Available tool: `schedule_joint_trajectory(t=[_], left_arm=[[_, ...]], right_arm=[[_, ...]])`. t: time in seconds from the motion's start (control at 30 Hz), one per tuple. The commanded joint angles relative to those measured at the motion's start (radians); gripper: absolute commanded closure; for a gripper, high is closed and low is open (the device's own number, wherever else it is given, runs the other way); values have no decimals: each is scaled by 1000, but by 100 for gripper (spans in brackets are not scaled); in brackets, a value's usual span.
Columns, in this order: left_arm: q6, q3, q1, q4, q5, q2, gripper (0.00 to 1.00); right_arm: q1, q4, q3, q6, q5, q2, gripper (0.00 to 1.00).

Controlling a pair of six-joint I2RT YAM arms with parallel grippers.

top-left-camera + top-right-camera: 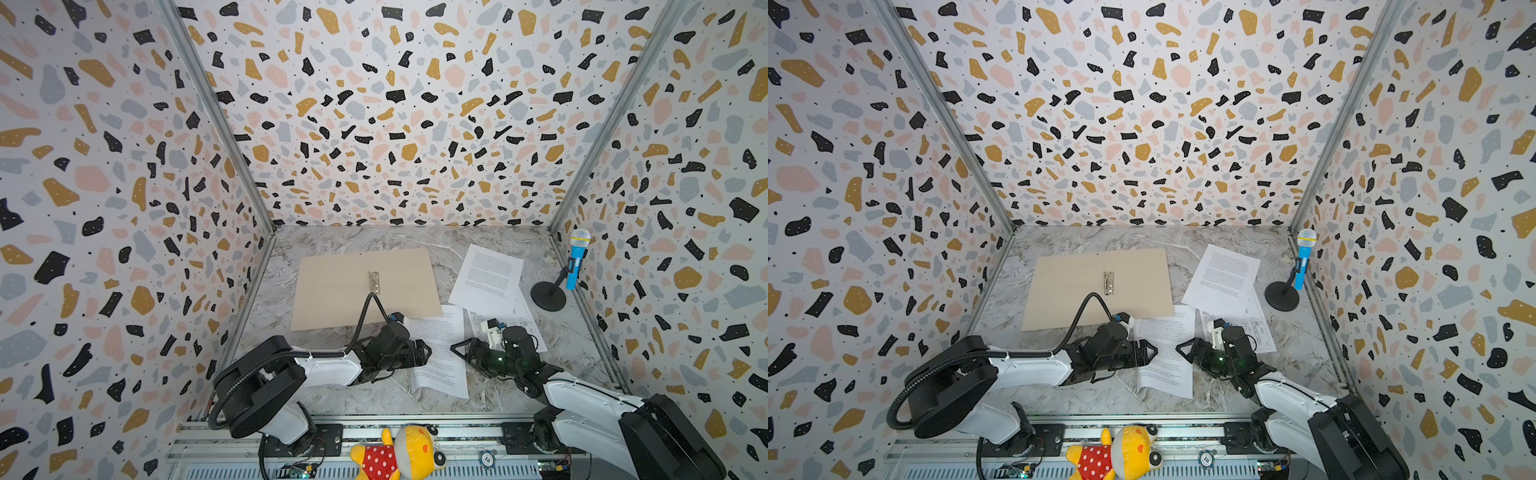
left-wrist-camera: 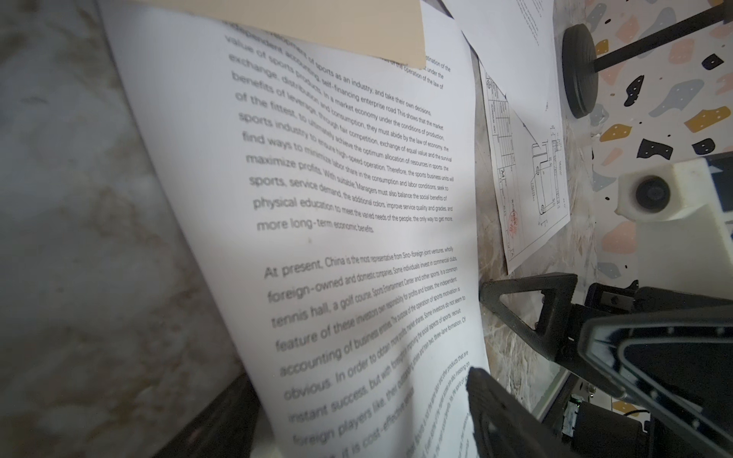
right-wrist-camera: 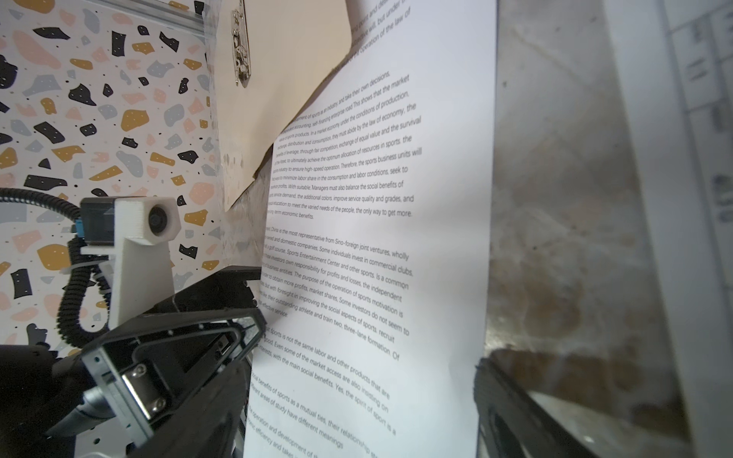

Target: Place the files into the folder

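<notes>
Marble tabletop (image 1: 365, 401), terrazzo walls (image 1: 395, 104). My left pincer (image 1: 428, 353) and right pincer (image 1: 457, 352) gape near the folder (image 1: 332, 286). It covers a text sheet's (image 1: 440, 365) corner.

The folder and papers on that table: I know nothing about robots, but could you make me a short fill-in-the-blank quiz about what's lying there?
The folder lies ___ and flat, its metal clip showing.
The drawing sheet lies partly ___ the far text sheet.
With the near text sheet, that makes ___ sheets on the table.
The handle of the toy microphone is ___ in colour.
Missing words: open; under; three; blue.
</notes>
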Motion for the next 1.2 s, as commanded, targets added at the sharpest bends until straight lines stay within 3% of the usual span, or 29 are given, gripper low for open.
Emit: schedule_joint_trajectory(t=[0.0,0.77,1.17], left_arm=[[23,4,9,-61,-14,5,16],[11,-19,23,46,38,48,16],[-25,-24,25,110,48,65,17]], right_arm=[[-4,-105,3,-27,31,5,8],[-20,-151,-49,-3,-41,-30,5],[-21,-307,-61,-17,-67,-125,4]])
